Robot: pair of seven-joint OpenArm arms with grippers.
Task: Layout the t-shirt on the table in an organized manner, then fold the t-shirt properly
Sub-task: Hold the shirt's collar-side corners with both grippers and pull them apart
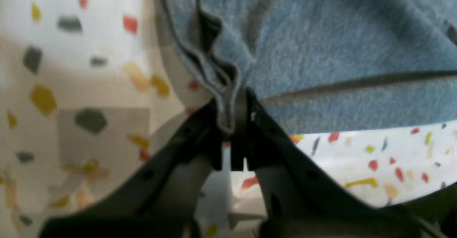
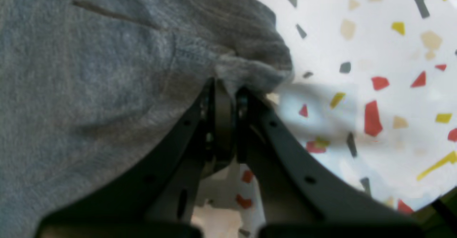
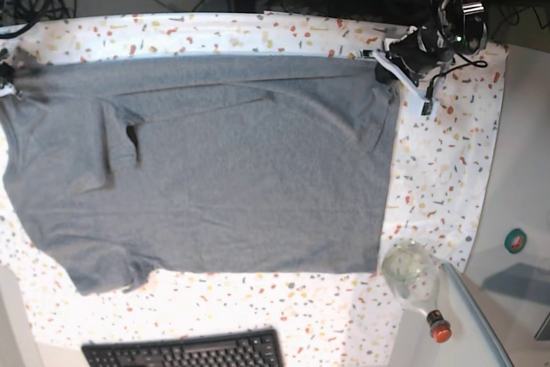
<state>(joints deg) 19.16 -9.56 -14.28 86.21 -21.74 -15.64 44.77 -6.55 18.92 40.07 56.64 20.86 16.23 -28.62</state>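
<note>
Base view: both pincers clamp t-shirt (image 3: pixel 223 169) corners at table (image 3: pixel 447 169) edge.

T-shirt (image 3: pixel 223 169): plain heather-grey, no print, spread wide across the table (image 3: pixel 447 169). Mostly flat, with a long diagonal crease near the far edge and a small puckered fold with a dark gap toward the base view's left. Far edge runs straight and taut. One far corner is bunched in pleats (image 1: pixel 217 80); the opposite corner is gathered into a rumpled lump (image 2: pixel 250 70), seemingly a sleeve, though the view is blurred. Table: white cloth with red, yellow and grey flecks, showing on the far, near and right sides of the garment.
</note>
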